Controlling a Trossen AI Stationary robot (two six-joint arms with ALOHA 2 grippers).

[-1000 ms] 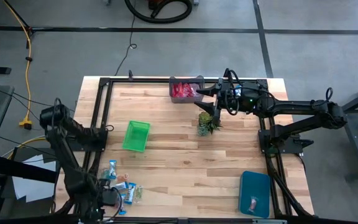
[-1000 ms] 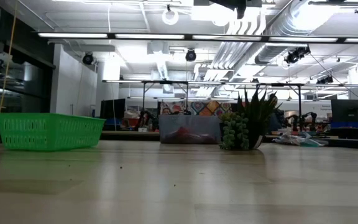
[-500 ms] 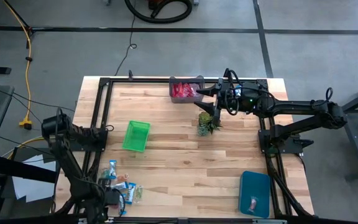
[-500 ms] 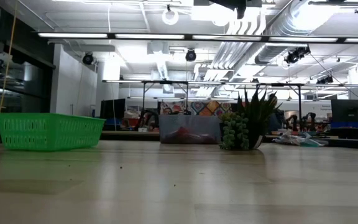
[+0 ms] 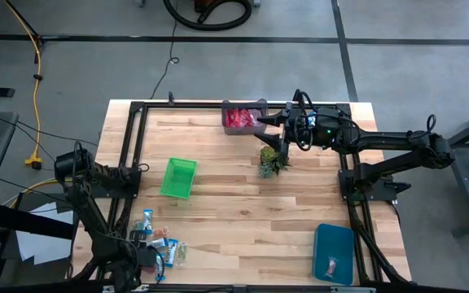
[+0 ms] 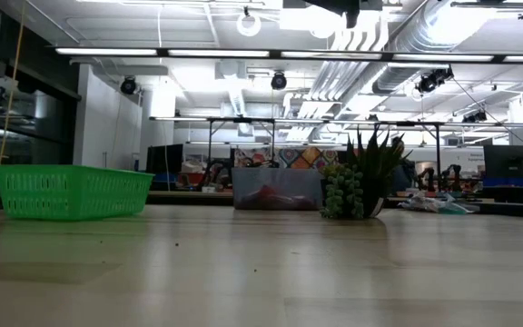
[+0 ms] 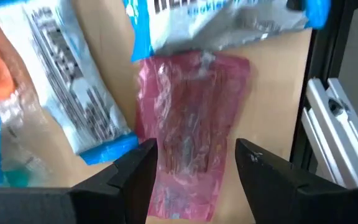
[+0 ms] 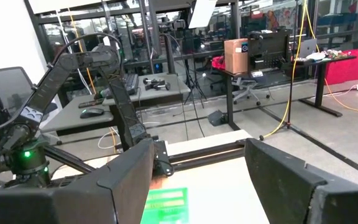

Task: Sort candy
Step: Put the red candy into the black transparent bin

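The left claw [image 7: 194, 165] is down low at the near left corner of the table [image 5: 243, 220], right over a little heap of candy [image 5: 159, 246]. Its two fingers [image 7: 132, 168] are spread apart, one on each side of a pink candy [image 7: 188, 124] that lies flat on the wood. The claw is not squeezing it. Blue and white candy wrappers [image 7: 73, 99] lie just beside and partly over the pink one.

A bit farther along sits a green basket [image 5: 178, 177]. At the far edge, near the middle, is a grey bin [image 5: 243, 116] with red candy [image 5: 238, 120] inside. A small spiky plant [image 5: 273, 160] stands close to it.

The right claw [image 5: 265, 130] hangs up in the air between the grey bin and the plant. Its fingers [image 8: 129, 180] are spread wide and hold nothing.

At the near right corner lies a blue tray [image 5: 334, 252] with one candy [image 5: 330, 265] in it.
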